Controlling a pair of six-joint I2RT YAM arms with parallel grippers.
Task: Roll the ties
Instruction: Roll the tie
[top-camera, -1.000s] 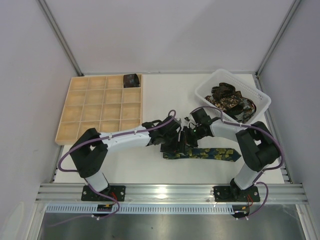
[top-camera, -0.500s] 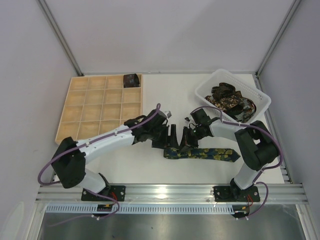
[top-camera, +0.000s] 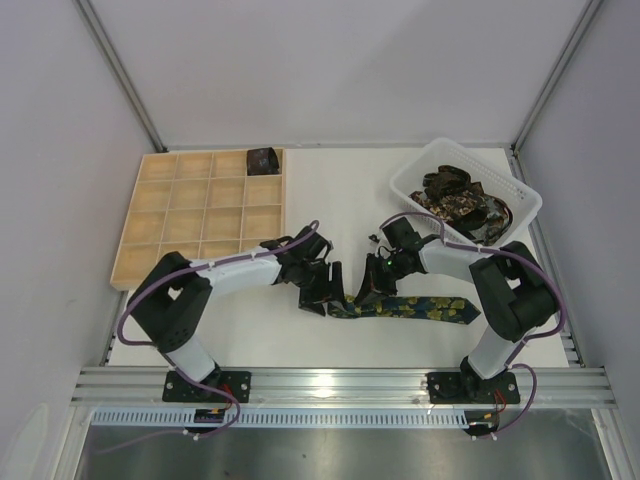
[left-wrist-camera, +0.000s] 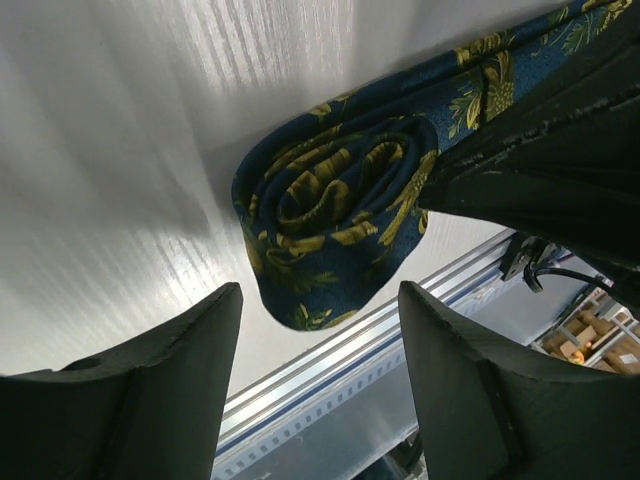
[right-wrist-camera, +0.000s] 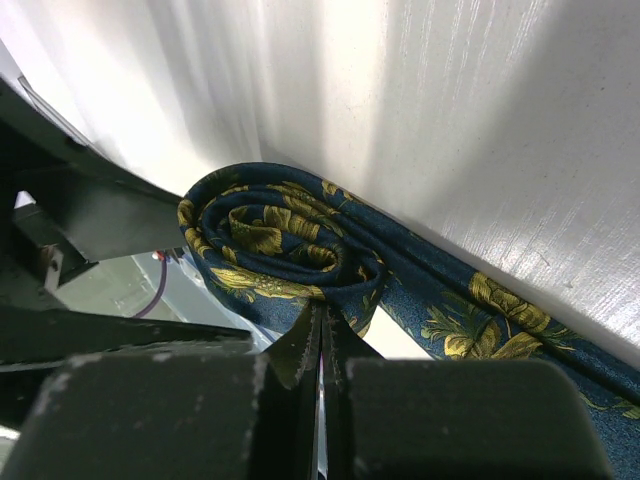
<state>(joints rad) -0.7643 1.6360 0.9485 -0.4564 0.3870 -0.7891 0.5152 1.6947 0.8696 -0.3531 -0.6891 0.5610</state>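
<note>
Just ahead of the left hand (left-wrist-camera: 320, 300), in line with the gap between its two black fingers (left-wrist-camera: 150, 400), sits the rolled end of a long navy fabric necktie with yellow-green flowers (left-wrist-camera: 335, 200). That hand stands wide open and has hold of nothing. Both fingertips appear to stop short of the coil, one towards each side of it. The coil is a loose oval spiral of a few turns, resting on the white table (top-camera: 330, 190).

Across the coil from the left hand, the right hand (right-wrist-camera: 320, 325) comes at it from the other side. Its fingers are closed tight together, and their tips touch the coil's edge where the unrolled length leaves it. Whether any cloth is nipped between them cannot be told. Past the right hand, on the side away from the left hand, the rest of the necktie runs out flat and straight along the table.

Well beyond the right hand stands a white plastic slotted basket (top-camera: 522, 212) holding a heap of dark ties with gold print (top-camera: 455, 200). Well beyond the left hand lies a pale wooden grid tray (top-camera: 180, 225). One small dark rolled tie (top-camera: 263, 160) sits in its far corner compartment, on the side nearer the basket.
</note>
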